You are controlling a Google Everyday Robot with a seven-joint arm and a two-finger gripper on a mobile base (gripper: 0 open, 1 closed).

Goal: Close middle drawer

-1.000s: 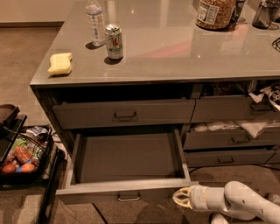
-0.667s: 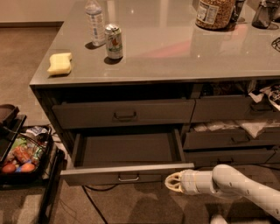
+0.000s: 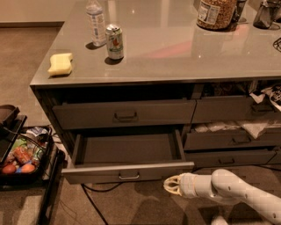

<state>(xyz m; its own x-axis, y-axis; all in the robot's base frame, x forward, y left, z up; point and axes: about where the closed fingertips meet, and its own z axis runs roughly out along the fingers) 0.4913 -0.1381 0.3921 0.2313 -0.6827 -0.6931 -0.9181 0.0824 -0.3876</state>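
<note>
The middle drawer is pulled out of the left side of the grey cabinet, showing a bare grey interior and a small metal loop handle on its flat front. My gripper, cream-coloured on a white arm, is low at the right of the drawer front, just below and in front of its right corner. It points left toward the drawer front.
The taller top drawer sits above it. Right-hand drawers hold white bags and paper. On the countertop stand a can, a bottle, a yellow sponge and a jar. A cart with snacks stands left.
The drawer has slid part way in, showing less interior. My gripper has moved up and left along the drawer front's right end.
</note>
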